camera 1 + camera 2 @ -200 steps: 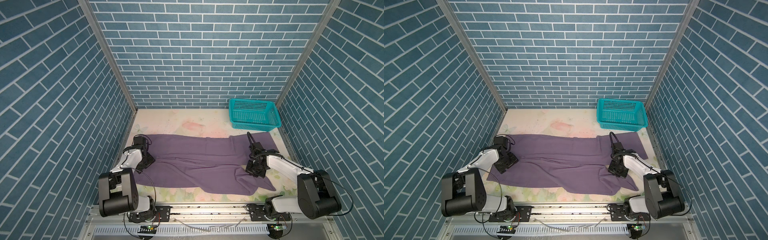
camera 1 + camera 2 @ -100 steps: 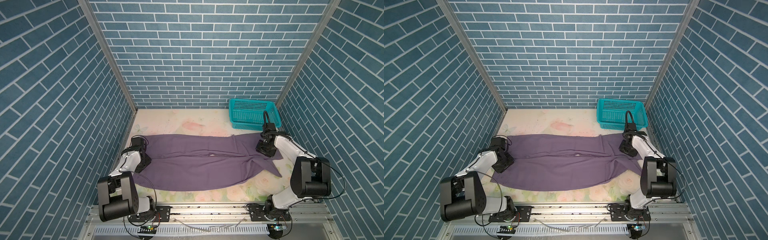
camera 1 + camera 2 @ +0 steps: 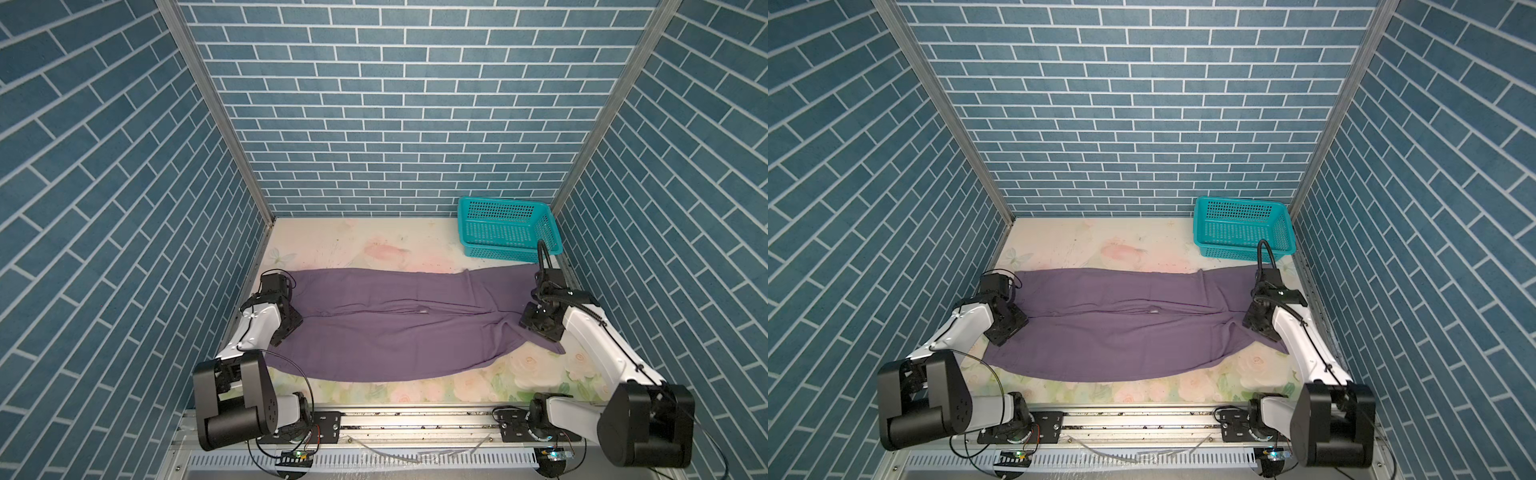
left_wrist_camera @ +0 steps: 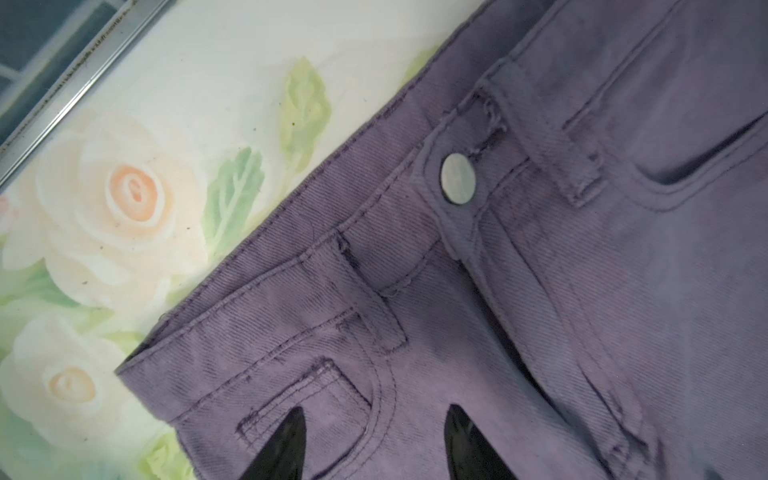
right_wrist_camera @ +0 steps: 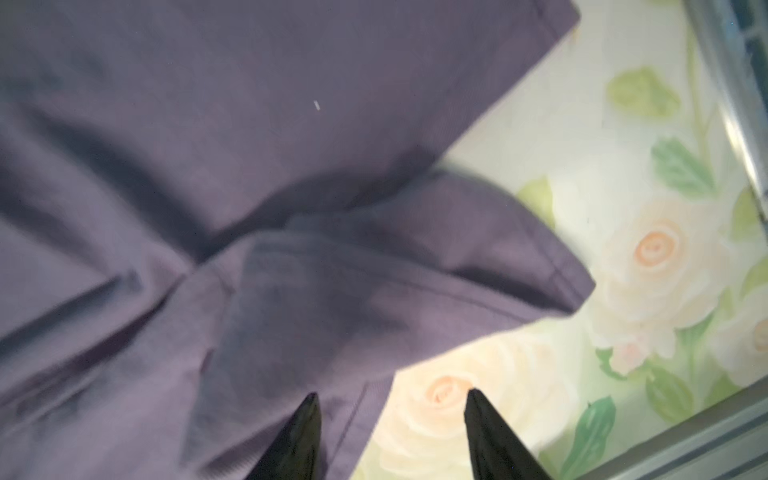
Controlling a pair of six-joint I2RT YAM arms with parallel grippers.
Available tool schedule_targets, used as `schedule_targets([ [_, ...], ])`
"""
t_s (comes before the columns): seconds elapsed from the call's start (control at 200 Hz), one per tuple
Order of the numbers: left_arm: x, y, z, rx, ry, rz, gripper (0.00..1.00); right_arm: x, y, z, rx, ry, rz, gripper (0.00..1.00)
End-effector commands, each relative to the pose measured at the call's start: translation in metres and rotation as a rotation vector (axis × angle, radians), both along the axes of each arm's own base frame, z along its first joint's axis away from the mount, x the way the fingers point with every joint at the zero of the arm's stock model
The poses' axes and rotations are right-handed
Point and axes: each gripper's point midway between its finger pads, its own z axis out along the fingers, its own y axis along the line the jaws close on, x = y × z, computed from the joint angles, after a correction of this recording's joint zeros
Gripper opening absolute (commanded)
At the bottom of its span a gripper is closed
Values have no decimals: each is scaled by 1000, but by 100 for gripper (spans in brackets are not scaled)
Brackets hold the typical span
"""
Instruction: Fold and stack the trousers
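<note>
Trousers point(image 3: 395, 328) spread flat across lower centre, ready for your fold; left gripper point(image 4: 374, 415) parted over waistband point(image 4: 374, 199), right gripper point(image 5: 390, 399) parted over hem point(image 5: 561, 282).

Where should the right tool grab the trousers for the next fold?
Probably the trousers at the near leg's hem corner, right tool descending from the right: it juts out over bare table, an exposed edge to pinch.

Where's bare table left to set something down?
Far strip of table between trousers, back wall and teal basket; narrower near strip before the front rail. Crowded at both trouser ends, under the left gripper and right gripper.
</note>
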Motion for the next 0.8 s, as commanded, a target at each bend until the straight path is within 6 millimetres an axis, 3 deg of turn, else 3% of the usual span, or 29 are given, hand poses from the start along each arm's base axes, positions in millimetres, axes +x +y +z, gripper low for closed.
schedule_targets([
  [0.0, -2, -5, -1, -28, -21, 0, 55, -37, 4, -30, 65, 89, -137, 68],
  [0.09, -2, -8, -3, -38, -18, -13, 55, -46, -9, -43, 10, 138, -173, 75],
  [0.18, -3, -13, -6, -55, -27, -25, 55, -38, -19, -46, -26, 130, -180, 75],
  [0.31, -6, -22, -20, -84, -35, -19, 55, -4, -41, -39, -136, 89, -144, 65],
  [0.43, -4, -27, -28, -100, -26, -30, 54, 31, -51, -31, -127, 82, -144, 54],
  [0.615, 0, -27, -28, -100, -32, -36, 54, 88, -66, -8, -166, 21, -152, 49],
  [0.795, 7, -27, -23, -104, -42, -41, 54, 155, -57, -12, -80, -9, -133, 42],
])
